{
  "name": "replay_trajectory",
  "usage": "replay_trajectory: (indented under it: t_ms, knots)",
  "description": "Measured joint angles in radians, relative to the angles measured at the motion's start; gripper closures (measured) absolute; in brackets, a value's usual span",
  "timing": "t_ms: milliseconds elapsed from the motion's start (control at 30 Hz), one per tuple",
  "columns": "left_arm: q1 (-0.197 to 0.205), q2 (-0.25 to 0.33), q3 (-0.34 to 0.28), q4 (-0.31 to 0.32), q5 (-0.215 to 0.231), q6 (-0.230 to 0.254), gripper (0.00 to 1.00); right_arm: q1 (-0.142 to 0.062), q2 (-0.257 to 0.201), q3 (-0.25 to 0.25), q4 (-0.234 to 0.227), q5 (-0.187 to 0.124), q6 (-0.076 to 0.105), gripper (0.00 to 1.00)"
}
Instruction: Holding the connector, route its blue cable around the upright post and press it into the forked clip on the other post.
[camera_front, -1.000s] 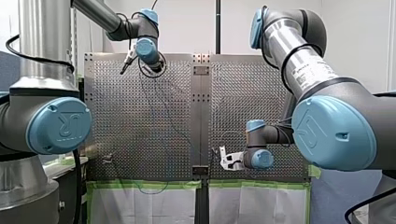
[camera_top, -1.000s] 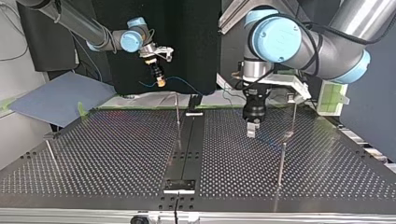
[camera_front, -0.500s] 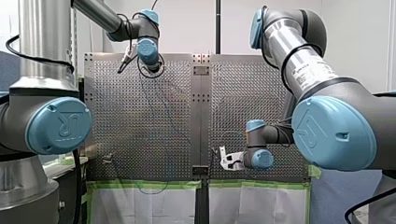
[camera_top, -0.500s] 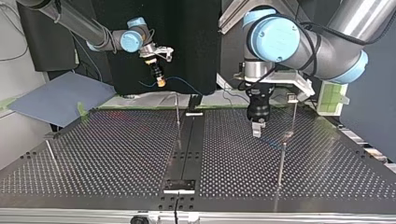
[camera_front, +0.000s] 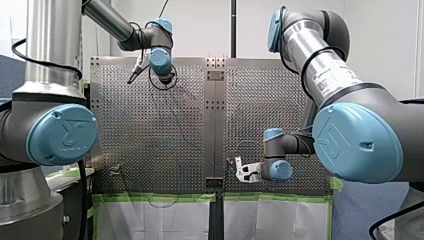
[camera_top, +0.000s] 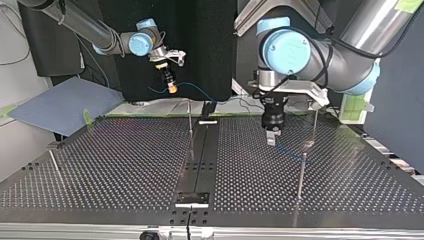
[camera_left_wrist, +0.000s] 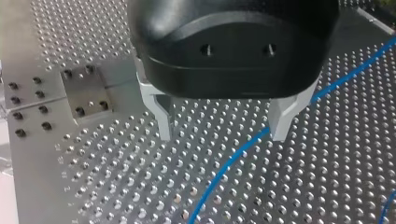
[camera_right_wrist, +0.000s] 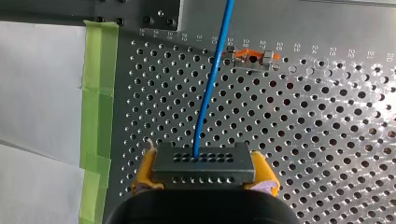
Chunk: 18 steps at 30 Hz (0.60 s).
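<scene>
In our right gripper (camera_right_wrist: 204, 173), between its yellow pads (camera_right_wrist: 142, 174), we are clamping the connector (camera_right_wrist: 203, 162), its blue cable (camera_right_wrist: 211, 81) leading ahead; our left gripper (camera_left_wrist: 223, 131) is hovering spread-fingered over that cable.

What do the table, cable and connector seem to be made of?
Table: metal, it seems; grey, shiny, punched with holes.
Cable: likely plastic-sheathed; smooth, blue, bends.
Connector: probably moulded plastic; matt dark grey, rows of small holes.
</scene>
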<state>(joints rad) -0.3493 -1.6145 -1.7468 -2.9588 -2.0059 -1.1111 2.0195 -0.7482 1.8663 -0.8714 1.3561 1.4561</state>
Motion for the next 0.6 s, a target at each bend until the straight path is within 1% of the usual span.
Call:
replay_trajectory:
  t_ms: [300, 467, 600]
  knots:
    - [0.018, -0.001, 0.002, 0.002, -0.005, 0.002, 0.0, 0.0, 0.0, 0.0, 0.0, 0.0, 0.0, 1.0]
    - [0.026, -0.002, 0.004, 0.002, 0.013, 0.002, 0.0, 0.0, 0.0, 0.0, 0.0, 0.0, 0.0, 1.0]
    - [0.029, -0.002, 0.009, 0.002, 0.038, 0.002, 0.0, 0.0, 0.0, 0.0, 0.0, 0.0, 0.0, 1.0]
